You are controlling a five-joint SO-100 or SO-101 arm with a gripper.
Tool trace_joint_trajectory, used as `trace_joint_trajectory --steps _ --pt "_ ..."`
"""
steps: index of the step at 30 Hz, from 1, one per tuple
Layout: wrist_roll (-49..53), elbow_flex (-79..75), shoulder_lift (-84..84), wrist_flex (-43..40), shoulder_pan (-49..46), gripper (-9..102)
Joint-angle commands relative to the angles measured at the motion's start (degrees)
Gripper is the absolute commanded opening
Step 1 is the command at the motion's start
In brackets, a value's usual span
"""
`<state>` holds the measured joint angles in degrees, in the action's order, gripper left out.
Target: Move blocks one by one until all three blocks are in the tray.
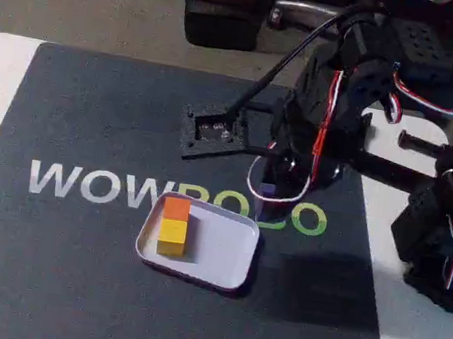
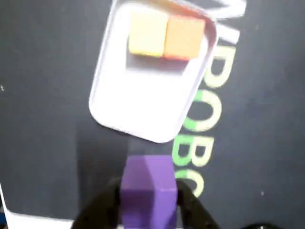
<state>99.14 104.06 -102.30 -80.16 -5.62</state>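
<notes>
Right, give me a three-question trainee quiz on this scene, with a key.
1. Which block sits between the gripper fingers?
2. True or false: the orange block and yellow block touch each other inside the tray.
3. How many blocks are in the tray? A) one B) two C) three

Key: 1. the purple block. 2. True. 3. B.

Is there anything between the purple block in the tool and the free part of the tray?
Nothing visible. In the wrist view the purple block sits between the tool fingers, with only bare mat before the tray. The yellow block and orange block lie at the tray's far end.
</notes>
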Motion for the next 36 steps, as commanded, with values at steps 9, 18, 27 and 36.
trace_joint_trajectory --steps 9,18,27,36 --pt "0.8 0.2 -2.1 2.1 -2.4 20" --pt "1.4 0.4 -4.5 2.2 -5.4 20" --pt "-1.0 9.4 -15.8 4.7 -13.8 16" --pt "7.4 43.6 -55.2 20.5 -16.9 -8"
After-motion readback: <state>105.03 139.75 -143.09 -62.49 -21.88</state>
